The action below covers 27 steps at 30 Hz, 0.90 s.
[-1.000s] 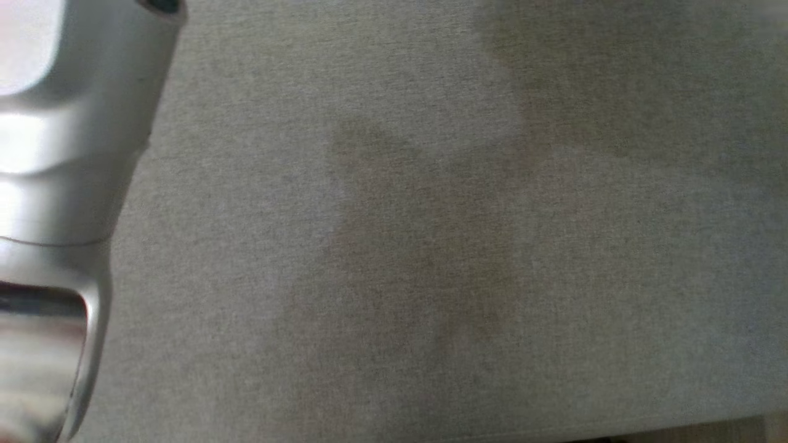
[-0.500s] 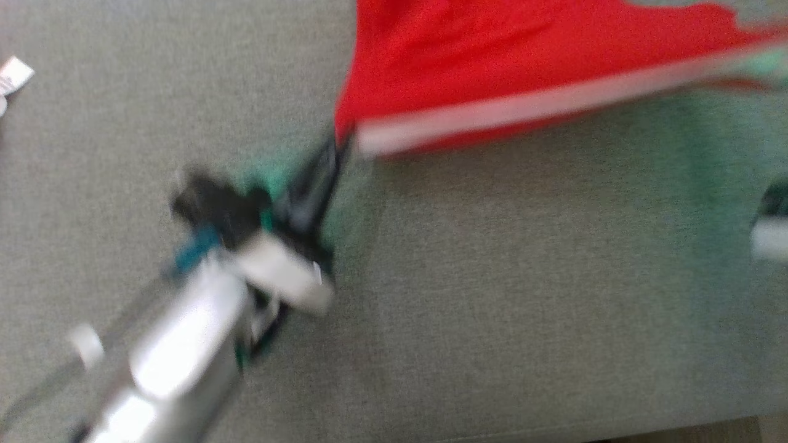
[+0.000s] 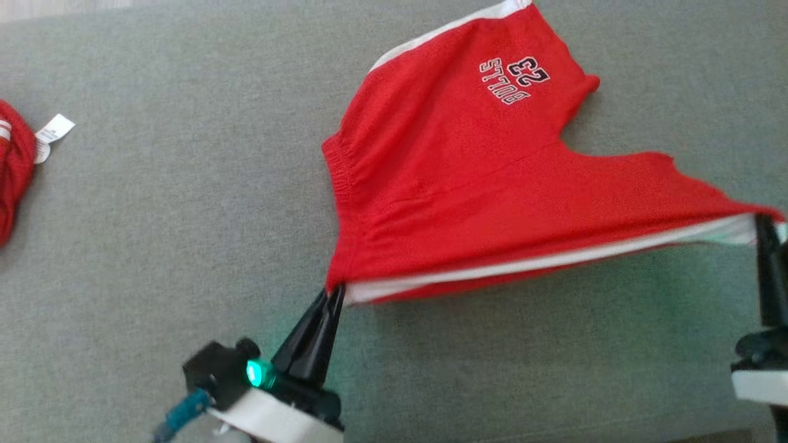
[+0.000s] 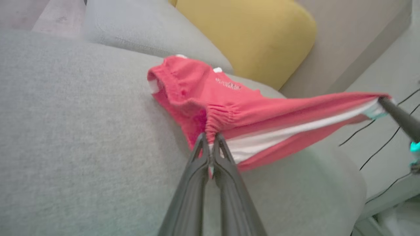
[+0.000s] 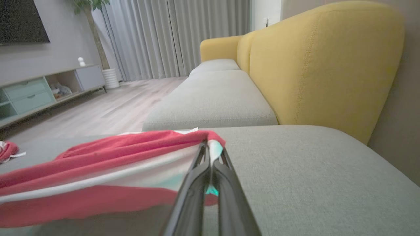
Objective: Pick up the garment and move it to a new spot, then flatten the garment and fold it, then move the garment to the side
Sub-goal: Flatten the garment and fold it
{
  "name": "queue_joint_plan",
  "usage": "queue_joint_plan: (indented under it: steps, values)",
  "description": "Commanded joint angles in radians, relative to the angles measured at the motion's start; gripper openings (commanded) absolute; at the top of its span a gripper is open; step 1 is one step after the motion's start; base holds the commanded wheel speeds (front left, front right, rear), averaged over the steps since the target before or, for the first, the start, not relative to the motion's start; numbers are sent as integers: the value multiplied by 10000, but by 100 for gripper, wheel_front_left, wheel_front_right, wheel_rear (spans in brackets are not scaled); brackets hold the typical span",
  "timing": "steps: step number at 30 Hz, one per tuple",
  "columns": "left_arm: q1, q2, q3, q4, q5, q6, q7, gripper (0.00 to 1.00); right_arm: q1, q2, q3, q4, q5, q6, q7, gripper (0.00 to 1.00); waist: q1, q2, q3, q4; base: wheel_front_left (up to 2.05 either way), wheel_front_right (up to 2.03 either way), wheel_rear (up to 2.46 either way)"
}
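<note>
The garment (image 3: 468,178) is a pair of red shorts with a white side stripe and "BULLS 23" printed on one leg. It hangs stretched above the grey sofa seat (image 3: 184,215), its far leg trailing on the cushion. My left gripper (image 3: 335,292) is shut on the waistband corner; the left wrist view shows that pinch on the garment (image 4: 229,108) by my left gripper (image 4: 210,137). My right gripper (image 3: 763,221) is shut on the hem corner at the right edge, and in the right wrist view my right gripper (image 5: 211,146) clamps the garment (image 5: 108,164).
Another red garment with a white tag (image 3: 15,160) lies at the seat's left edge. A yellow backrest (image 5: 325,62) stands behind the cushion. Wooden floor and a low TV cabinet (image 5: 39,91) lie beyond the sofa.
My arms have moved, bringing the shorts and both grippers into view. The shorts now show sharp and stretched between the two grippers.
</note>
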Motion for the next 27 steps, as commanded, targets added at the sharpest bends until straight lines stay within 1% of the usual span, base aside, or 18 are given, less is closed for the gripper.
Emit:
queue_joint_plan:
  steps: [1, 4, 7, 13, 17, 22, 27]
  values:
    - [-263, 69, 567, -413, -233, 100, -1, 0, -327, -378, -127, -312, 118, -9, 7, 0, 3, -1, -17, 36, 0, 0, 0]
    - [-643, -360, 808, -803, -1022, -47, 341, 0, -1160, -561, 102, -115, 514, -9, 321, 0, 3, -1, 45, 137, 0, 0, 0]
    - [-1404, -581, 1007, -776, -1366, -163, 716, 0, -2260, -856, 586, 392, 777, -9, 716, 0, 3, -1, 300, 276, 0, 0, 0]
    - [-3244, -1295, 1307, 41, -1906, -464, 1265, 0, -4602, -1432, 1401, 1759, 1400, -9, 1398, 0, 3, -1, 1135, 751, 0, 0, 0]
    - [-4369, -1797, 1398, 887, -2255, -751, 1578, 0, -6052, -1789, 2120, 2660, 1779, -9, 1550, 0, 3, -1, 1642, 1020, 0, 0, 0]
    - [-5471, -2119, 1497, 1844, -2360, -907, 1813, 0, -7830, -2200, 3354, 3933, 2155, -9, 1602, 0, 3, -1, 2137, 1194, 0, 0, 0]
    - [-6166, -2300, 1509, 2447, -2141, -906, 1702, 0, -9381, -2458, 4666, 5209, 2637, -9, 1475, 0, 3, -1, 2459, 1405, 0, 0, 0]
